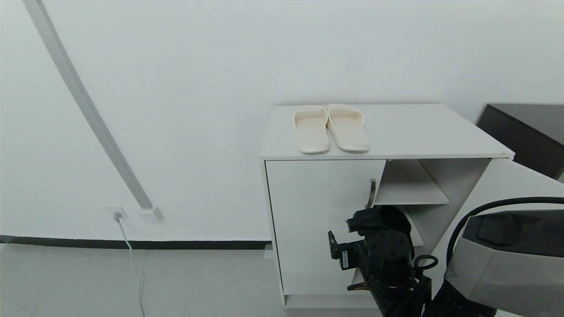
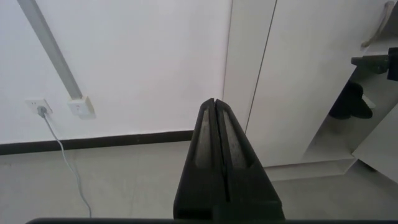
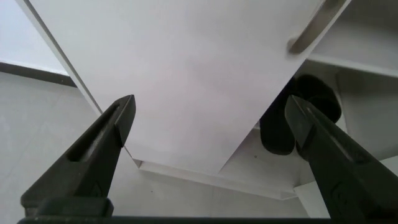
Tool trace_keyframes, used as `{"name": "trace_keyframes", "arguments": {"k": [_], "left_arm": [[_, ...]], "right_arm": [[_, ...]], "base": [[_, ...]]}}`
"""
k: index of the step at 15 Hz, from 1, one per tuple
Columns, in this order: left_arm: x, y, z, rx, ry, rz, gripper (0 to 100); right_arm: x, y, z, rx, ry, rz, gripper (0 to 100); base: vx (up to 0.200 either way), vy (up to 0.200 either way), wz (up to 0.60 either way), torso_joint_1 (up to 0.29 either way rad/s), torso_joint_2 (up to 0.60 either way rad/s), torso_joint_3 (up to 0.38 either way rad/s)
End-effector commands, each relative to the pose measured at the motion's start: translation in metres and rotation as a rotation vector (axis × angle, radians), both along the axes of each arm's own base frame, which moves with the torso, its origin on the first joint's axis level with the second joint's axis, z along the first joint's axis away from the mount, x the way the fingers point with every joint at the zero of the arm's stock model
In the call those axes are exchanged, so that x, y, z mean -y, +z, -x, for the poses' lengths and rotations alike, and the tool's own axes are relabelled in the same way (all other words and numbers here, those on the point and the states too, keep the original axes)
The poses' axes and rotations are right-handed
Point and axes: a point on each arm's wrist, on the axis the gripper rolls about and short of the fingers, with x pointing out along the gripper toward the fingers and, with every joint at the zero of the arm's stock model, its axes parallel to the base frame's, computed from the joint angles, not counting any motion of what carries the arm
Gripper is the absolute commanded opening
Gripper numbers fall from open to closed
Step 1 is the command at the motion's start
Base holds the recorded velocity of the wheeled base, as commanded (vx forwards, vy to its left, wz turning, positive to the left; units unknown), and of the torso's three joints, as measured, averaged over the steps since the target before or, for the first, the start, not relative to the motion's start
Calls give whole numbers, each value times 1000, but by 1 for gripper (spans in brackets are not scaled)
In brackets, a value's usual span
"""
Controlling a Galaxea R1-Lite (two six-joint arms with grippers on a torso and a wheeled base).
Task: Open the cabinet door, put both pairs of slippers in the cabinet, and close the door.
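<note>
A pair of cream slippers [image 1: 331,128] lies side by side on top of the white cabinet [image 1: 418,132]. The cabinet's left door [image 1: 317,220] is closed, with its metal handle [image 1: 372,193] at the inner edge; the right door [image 1: 520,185] is swung open. A pair of dark slippers [image 3: 305,112] rests on a low shelf inside, also the dark slippers [image 2: 351,102]. My right gripper [image 3: 211,112] is open, low in front of the closed door [image 3: 186,74] near the handle [image 3: 314,28]. My left gripper [image 2: 214,143] is shut and empty, off to the cabinet's left.
An upper shelf [image 1: 410,185] inside the cabinet is bare. A dark piece of furniture [image 1: 528,132] stands to the right behind the open door. A wall socket with a hanging cable [image 1: 116,215] and a slanted cable duct [image 1: 88,110] are on the left wall.
</note>
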Motion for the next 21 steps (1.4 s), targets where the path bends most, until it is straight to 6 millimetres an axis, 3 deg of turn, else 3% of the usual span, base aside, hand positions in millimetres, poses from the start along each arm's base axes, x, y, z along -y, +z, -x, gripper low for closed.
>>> {"name": "trace_keyframes", "arguments": {"k": [1,16,21], "left_arm": [[0,0,0,0,0,0,0],[0,0,0,0,-1,-2,0],[0,0,0,0,0,-2,0]], "right_arm": [[0,-1,0,-1,1,1,100],[-1,0,0,2,1,-1,100],[-4,15,-4,105,31,18,100]], "base": [[0,0,0,222,-525,-305],[0,0,0,227,-510,-286],[0,0,0,129,-278,-150]]}}
